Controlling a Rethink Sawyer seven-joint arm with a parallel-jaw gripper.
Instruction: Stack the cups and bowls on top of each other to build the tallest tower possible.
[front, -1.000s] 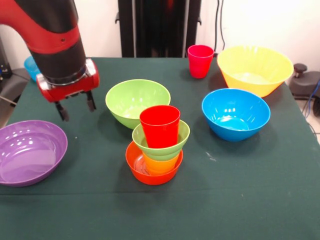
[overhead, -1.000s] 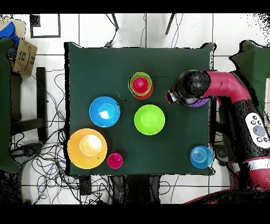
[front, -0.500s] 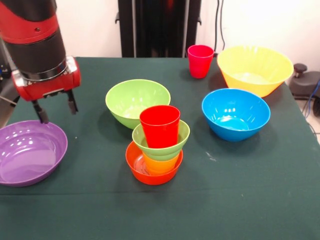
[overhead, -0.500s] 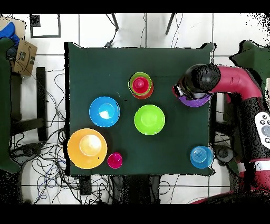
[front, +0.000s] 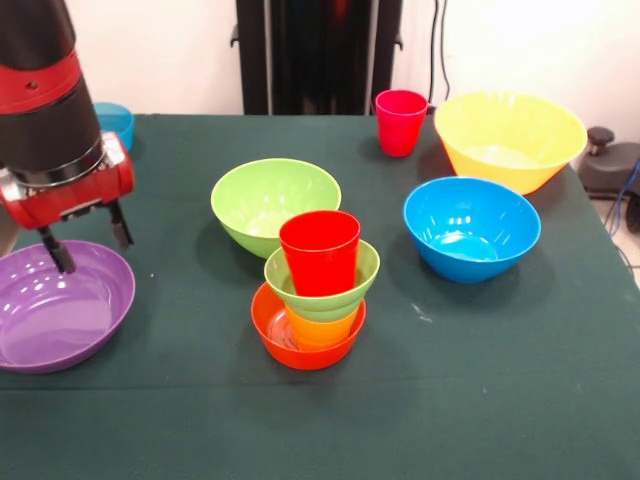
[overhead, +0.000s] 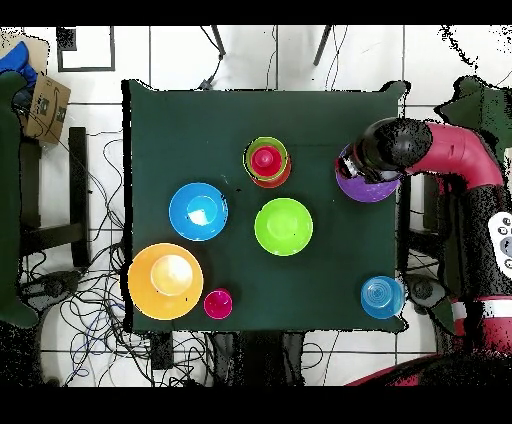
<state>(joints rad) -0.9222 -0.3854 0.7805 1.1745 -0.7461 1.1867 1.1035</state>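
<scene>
Green cloth covers the counter (front: 480, 400). My claw (front: 86, 240) hangs with its fingers spread and empty over the right rim of the purple bowl (front: 55, 305). Mid-counter stands the tower (front: 315, 290): orange bowl, yellow-orange cup, small green bowl, red cup on top. Just behind it sits the larger green bowl (front: 270, 200).

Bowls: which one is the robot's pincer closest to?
The wide shallow purple plastic bowl. The open pincer hangs right over its rim, while the green, blue, yellow and orange bowls sit further away.
</scene>
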